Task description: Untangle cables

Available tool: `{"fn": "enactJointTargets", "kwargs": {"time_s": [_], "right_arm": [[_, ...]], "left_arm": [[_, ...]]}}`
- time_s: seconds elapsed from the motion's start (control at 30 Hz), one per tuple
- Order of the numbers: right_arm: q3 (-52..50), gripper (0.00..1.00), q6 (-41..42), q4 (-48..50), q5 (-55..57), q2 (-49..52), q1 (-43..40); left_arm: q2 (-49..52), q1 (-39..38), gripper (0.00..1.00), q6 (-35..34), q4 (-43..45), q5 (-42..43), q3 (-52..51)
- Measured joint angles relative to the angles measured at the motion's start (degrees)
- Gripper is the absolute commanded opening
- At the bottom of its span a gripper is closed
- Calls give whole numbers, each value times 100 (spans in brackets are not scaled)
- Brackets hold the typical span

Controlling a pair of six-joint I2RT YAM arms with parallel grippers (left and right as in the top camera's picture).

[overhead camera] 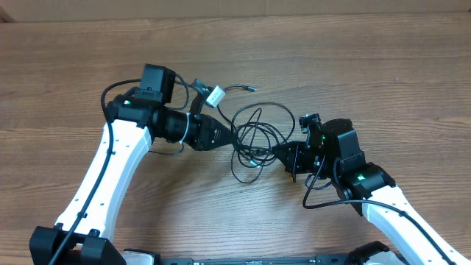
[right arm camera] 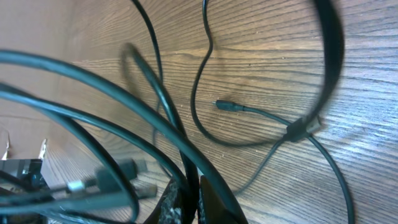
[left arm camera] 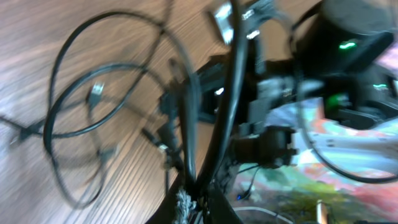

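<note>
Right at the fingertips, both sets of jaws look clenched on strands. The left gripper (overhead camera: 231, 138), just left of centre frame, and the right gripper (overhead camera: 276, 151), just right of centre, point at each other. The thin black looped cables (overhead camera: 252, 140) hang bunched between them over the brown wood-grain table (overhead camera: 383, 66), with loops spilling toward upper centre. Both arms are about equally near, so I'd judge the pull runs along that left-right line.

The cables (overhead camera: 254, 132) hang over the table (overhead camera: 368, 66) between left end effector (overhead camera: 232, 138) and right end effector (overhead camera: 277, 151).
</note>
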Motion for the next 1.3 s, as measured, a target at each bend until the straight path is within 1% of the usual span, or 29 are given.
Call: {"fn": "enactJointTargets", "kwargs": {"time_s": [0.07, 0.13, 0.2, 0.37, 0.47, 0.8, 0.97, 1.13, 1.3], "right_arm": [[4, 4, -9, -24, 39, 0, 0], [2, 4, -28, -133, 160, 2, -20], [2, 4, -42, -140, 195, 2, -20], [2, 4, -59, -131, 264, 2, -20], [2, 4, -59, -17, 210, 2, -20], [0, 4, -31, 1333, -763, 7, -20], [0, 4, 188, 1856, -946, 7, -20], [0, 4, 472, 2387, -1082, 7, -20], [-2, 4, 734, 2730, -1261, 7, -20]], "left_arm": [[4, 85, 38, 136, 70, 219, 0], [4, 186, 48, 192, 114, 240, 11], [4, 254, 52, 164, 107, -17, 11], [4, 199, 53, 37, -68, -909, 11], [4, 79, 51, -2, -155, -1276, 11], [4, -507, 49, -328, -157, -1880, 11], [4, -820, 50, -424, -195, -2050, 11], [4, -949, 47, -468, -192, -2197, 11], [4, -951, 45, -844, -175, -2636, -15]]}}
